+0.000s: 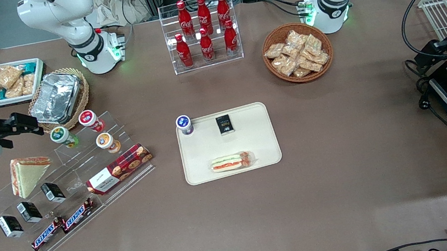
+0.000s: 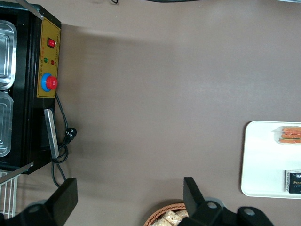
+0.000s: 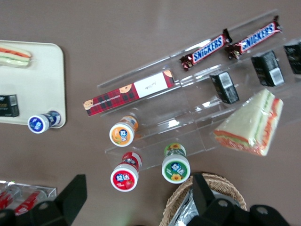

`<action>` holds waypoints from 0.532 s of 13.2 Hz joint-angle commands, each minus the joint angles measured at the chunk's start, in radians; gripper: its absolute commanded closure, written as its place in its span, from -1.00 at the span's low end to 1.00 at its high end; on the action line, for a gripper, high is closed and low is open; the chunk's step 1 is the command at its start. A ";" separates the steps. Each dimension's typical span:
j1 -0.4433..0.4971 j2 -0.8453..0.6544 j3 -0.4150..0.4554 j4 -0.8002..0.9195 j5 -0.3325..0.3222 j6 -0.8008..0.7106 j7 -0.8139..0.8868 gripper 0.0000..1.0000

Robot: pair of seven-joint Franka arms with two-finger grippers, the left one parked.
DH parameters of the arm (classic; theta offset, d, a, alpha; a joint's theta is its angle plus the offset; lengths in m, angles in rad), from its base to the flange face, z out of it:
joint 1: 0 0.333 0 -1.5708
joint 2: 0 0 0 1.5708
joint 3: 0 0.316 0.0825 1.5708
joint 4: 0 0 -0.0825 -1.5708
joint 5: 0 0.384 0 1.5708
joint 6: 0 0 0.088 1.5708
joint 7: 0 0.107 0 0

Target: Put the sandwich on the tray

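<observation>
Cream plastic tray (image 1: pixel 266 137) already carried one clear-wrapped sandwich wedge (image 1: pixel 231 161), edge up, near its camera-side rim. Your gripper (image 1: pixel 18 127) hung empty, jaws wide, over the foil container (image 1: pixel 56 98) near the acrylic rack. You needed only retreat clear, leaving the rack's second sandwich (image 3: pixel 250 124) untouched.

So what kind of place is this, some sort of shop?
Likely a lab mock-up of a snack counter, not a real shop. Cola bottles on a clear rack, a sandwich on a tray, and cables around the table suggest it. The pincer hovers open above the snack display.
</observation>
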 commanded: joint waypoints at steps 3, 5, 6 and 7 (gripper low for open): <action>-0.052 -0.015 0.027 -0.015 -0.033 0.002 0.046 -1.00; -0.072 -0.015 0.027 -0.013 -0.035 0.002 0.044 -1.00; -0.080 -0.017 0.026 -0.013 -0.036 0.000 0.044 -1.00; -0.083 -0.017 0.026 -0.013 -0.036 -0.001 0.044 -1.00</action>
